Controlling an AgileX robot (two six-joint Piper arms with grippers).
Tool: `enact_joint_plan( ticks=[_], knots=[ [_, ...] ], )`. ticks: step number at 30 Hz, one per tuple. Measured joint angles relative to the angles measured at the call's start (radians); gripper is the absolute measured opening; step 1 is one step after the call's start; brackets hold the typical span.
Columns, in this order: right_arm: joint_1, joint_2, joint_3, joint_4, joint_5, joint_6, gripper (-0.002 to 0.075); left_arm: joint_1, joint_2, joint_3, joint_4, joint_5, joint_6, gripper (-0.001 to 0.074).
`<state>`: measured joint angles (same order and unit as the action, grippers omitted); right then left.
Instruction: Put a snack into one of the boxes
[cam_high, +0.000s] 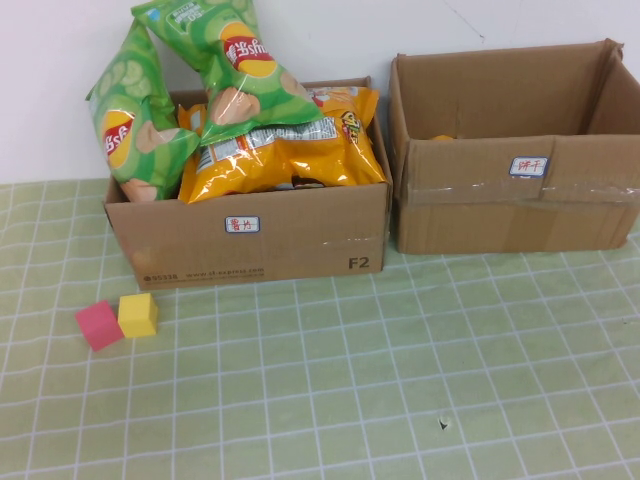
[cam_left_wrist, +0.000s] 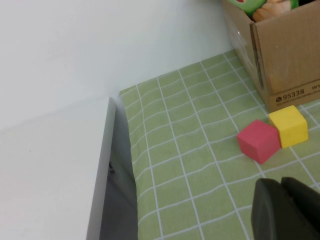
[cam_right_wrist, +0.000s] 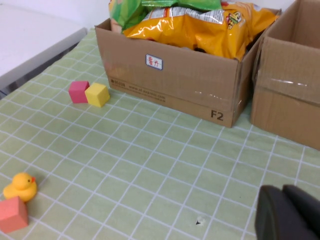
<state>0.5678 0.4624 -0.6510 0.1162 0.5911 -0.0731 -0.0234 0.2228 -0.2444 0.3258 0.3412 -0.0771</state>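
- Chip bags (cam_high: 285, 150) fill the left box (cam_high: 250, 235) on the table (cam_high: 350, 380); the right box (cam_high: 520, 205) stands beside it.
- Left gripper (cam_left_wrist: 285, 210) hovers near the red cube (cam_left_wrist: 257, 141) and the yellow cube (cam_left_wrist: 289, 126), jaws together.
- Right gripper (cam_right_wrist: 290, 212) hangs above the table, jaws together, empty.

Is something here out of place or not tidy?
Yes. The left box is overfilled: two green chip bags stick up above its rim, one leaning over the left wall. The left gripper and right gripper sit shut, away from it.
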Motion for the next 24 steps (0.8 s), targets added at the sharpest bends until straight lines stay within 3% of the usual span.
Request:
enact_joint_plan(
  ticks=[3, 8, 15, 21, 24],
  knots=[
    [-0.030, -0.025, 0.005, 0.009, 0.000, 0.000, -0.0002, 0.000, 0.000, 0.000, 0.000, 0.000, 0.002, -0.0002],
    [-0.263, -0.186, 0.060, 0.035, -0.002, 0.000, -0.0002, -0.001, 0.000, 0.000, 0.000, 0.000, 0.002, -0.0002],
    [-0.506, -0.456, 0.270, -0.007, -0.009, 0.000, -0.0002, -0.001, 0.000, 0.000, 0.000, 0.000, 0.002, -0.0002],
    [-0.540, -0.478, 0.460, -0.004, -0.011, 0.000, -0.0002, -0.001, 0.000, 0.000, 0.000, 0.009, 0.002, -0.0002],
    [-0.540, -0.478, 0.534, -0.003, -0.095, 0.000, -0.0002, -0.001, 0.000, 0.000, 0.000, 0.009, 0.002, -0.0002]
  ],
)
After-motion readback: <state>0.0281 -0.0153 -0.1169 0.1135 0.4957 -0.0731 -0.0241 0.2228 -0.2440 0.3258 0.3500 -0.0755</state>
